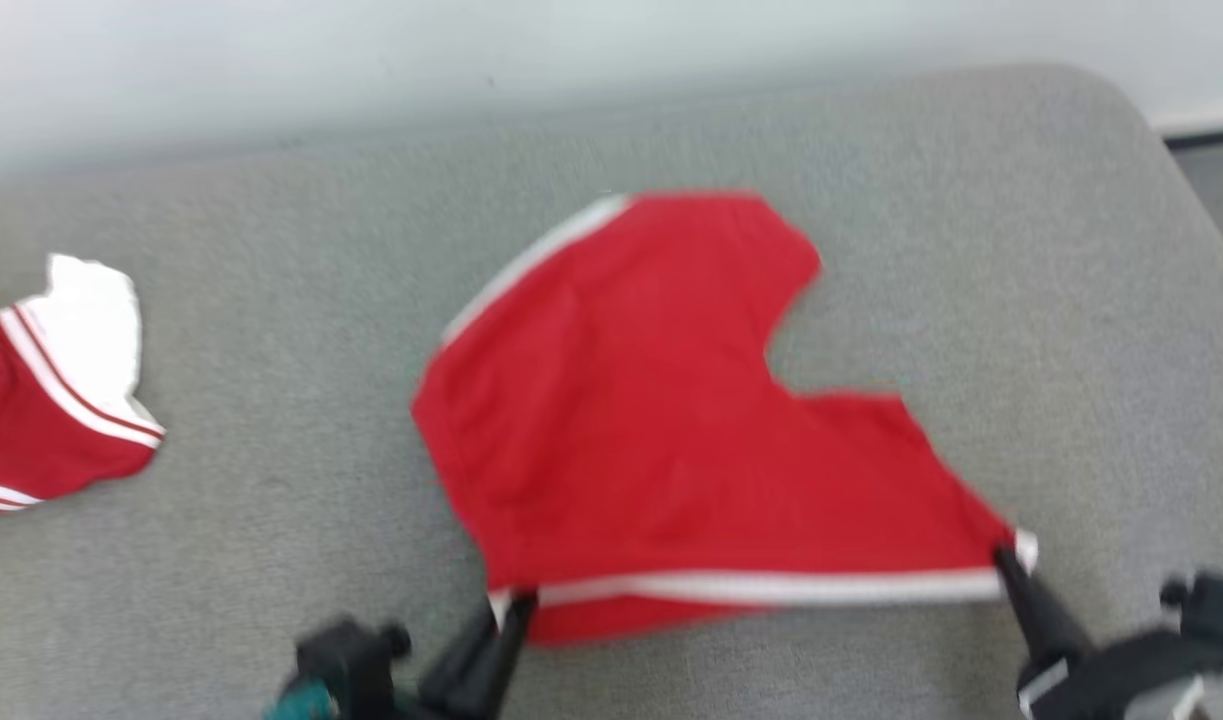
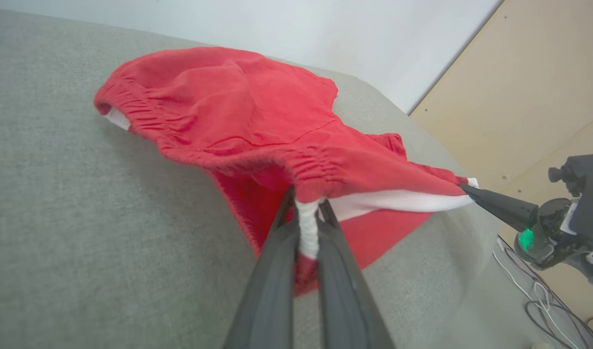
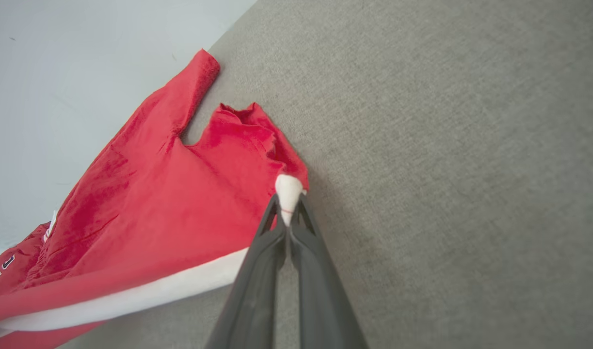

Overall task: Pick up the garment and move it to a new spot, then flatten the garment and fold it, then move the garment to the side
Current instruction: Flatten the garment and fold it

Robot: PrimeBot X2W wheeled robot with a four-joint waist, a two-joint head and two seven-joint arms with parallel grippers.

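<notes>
Head view: the left gripper [image 1: 516, 603] and right gripper [image 1: 1006, 560] each pinch one end of the garment [image 1: 651, 420]'s white-banded edge. The band runs taut between them, likely so the cloth can be spread flat. The rest of the red fabric trails away from both tips across the grey cushion [image 1: 271, 560]. A second red-and-white jersey [image 1: 41, 420] lies well off beyond the left gripper.

Left wrist view: the left fingers are clamped nearly together on a gathered, ribbed corner, with white cord-like trim squeezed between them. Ahead of the tips the cloth billows in soft, matte folds, its elastic edge puckered, and part of it is lifted off the nubby cushion.

Right wrist view: the right fingers are closed tight on a small white corner. To their left the fabric fans out smooth and slightly shiny, with a notch between two lobes, so it is probably a pair of shorts.
</notes>
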